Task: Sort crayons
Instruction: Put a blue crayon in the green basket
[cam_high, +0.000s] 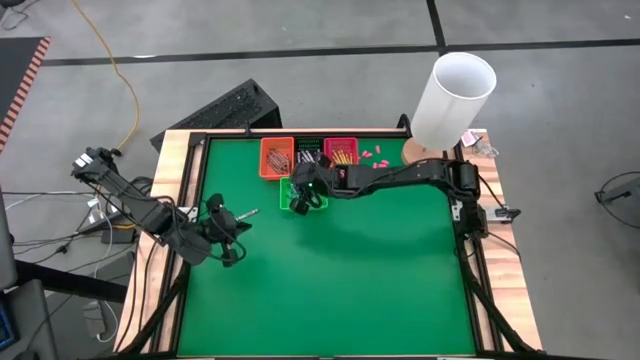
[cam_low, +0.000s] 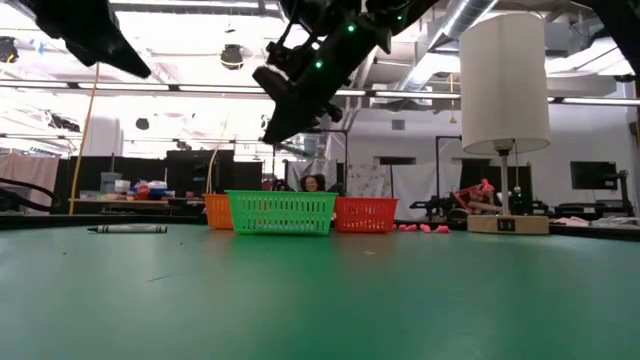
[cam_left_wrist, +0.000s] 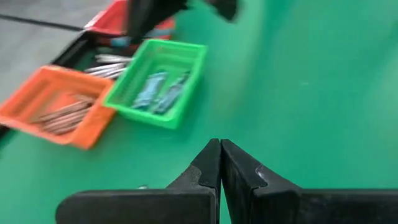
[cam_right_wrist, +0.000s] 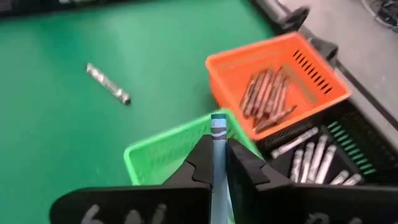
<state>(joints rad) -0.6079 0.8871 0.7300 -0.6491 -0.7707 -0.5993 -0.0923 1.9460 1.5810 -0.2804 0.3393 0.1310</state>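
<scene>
Hovering near the table's left edge, the left gripper (cam_high: 232, 240) has its fingers pressed together, empty. One loose crayon (cam_high: 246, 213) lies just past it. Farther back, the right gripper (cam_right_wrist: 217, 157) pinches a blue crayon (cam_right_wrist: 218, 134) above the green basket (cam_high: 296, 194), with orange basket (cam_high: 277, 157), black basket (cam_right_wrist: 339, 152) and red basket (cam_high: 341, 151) behind. No readable writing.

Desk (cam_high: 330, 290): matt green covering, smooth, cloth-like; pale wood rim (cam_high: 505, 270). Baskets, orange (cam_right_wrist: 283, 74), green (cam_low: 281, 212), red (cam_low: 366, 214): slotted plastic, slight sheen. Crayon (cam_right_wrist: 218, 162) in right gripper (cam_right_wrist: 217, 152): paper-wrapped, matt. Both grippers' fingers (cam_left_wrist: 245, 180): dark matt plastic. Floor (cam_high: 330, 60): smooth grey concrete
</scene>
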